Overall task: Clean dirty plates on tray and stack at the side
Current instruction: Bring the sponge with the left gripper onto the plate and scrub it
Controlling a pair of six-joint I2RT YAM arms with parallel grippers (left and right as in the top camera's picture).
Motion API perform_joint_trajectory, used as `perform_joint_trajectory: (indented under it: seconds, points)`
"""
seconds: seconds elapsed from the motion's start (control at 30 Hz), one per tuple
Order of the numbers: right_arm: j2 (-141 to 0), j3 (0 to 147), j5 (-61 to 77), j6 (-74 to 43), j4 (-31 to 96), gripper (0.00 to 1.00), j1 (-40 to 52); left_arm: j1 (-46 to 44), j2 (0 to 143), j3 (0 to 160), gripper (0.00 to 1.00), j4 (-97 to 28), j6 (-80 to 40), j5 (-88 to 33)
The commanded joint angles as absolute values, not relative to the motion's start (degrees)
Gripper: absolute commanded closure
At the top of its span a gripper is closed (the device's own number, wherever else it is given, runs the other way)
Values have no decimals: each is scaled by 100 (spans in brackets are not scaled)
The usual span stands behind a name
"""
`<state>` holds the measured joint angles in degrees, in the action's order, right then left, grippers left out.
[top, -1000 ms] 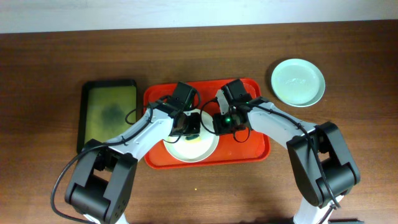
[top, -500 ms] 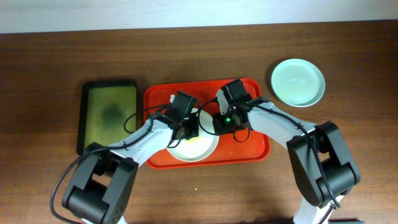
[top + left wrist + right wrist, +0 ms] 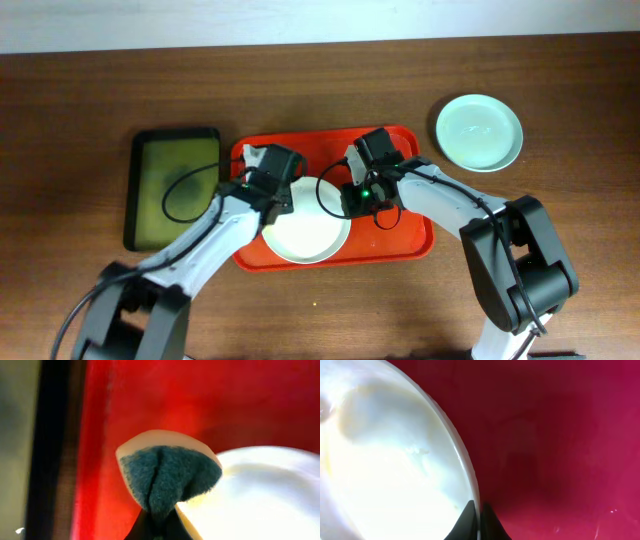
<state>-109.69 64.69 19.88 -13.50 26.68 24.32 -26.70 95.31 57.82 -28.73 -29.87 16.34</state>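
Step in hand: scrubbing. The right gripper (image 3: pixel 475 519) pinches the rim of the plate (image 3: pixel 305 232), which lies on the tray (image 3: pixel 415 238). The left gripper (image 3: pixel 154 529) clamps a sponge (image 3: pixel 167 472) at the plate's edge. Next move: wipe the faint yellowish residue.

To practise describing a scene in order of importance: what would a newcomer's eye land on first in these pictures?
The bright red tray in the middle of the table draws the eye first, with a white plate on it. The left gripper holds a green-faced sponge beside the plate's upper-left edge, while the right gripper pinches its right rim. A mint plate sits alone at far right.
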Motion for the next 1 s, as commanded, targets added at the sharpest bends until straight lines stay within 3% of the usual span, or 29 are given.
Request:
perform_joint_trajectory:
  seconds: [0.0, 0.13, 0.43, 0.7, 0.97]
  points:
    - [-11000, 6438, 1887, -1330, 2679, 96, 2403, -2663, 9415, 5736, 100, -2727, -3046, -342]
    - [-11000, 6438, 1887, -1330, 2679, 96, 2403, -2676, 9640, 5732, 100, -2902, -3212, -972]
    - [-11000, 6438, 1885, -1328, 2696, 96, 2403, -2764, 10427, 5719, 100, -2969, -3164, -626]
    - [-11000, 6438, 1885, -1328, 2696, 96, 2403, -2764, 10516, 5721, 100, -3780, -3168, 1857]
    - [-11000, 6438, 1887, -1328, 2722, 96, 2403, -2759, 10291, 5900, 100, -3879, -3166, 2753]
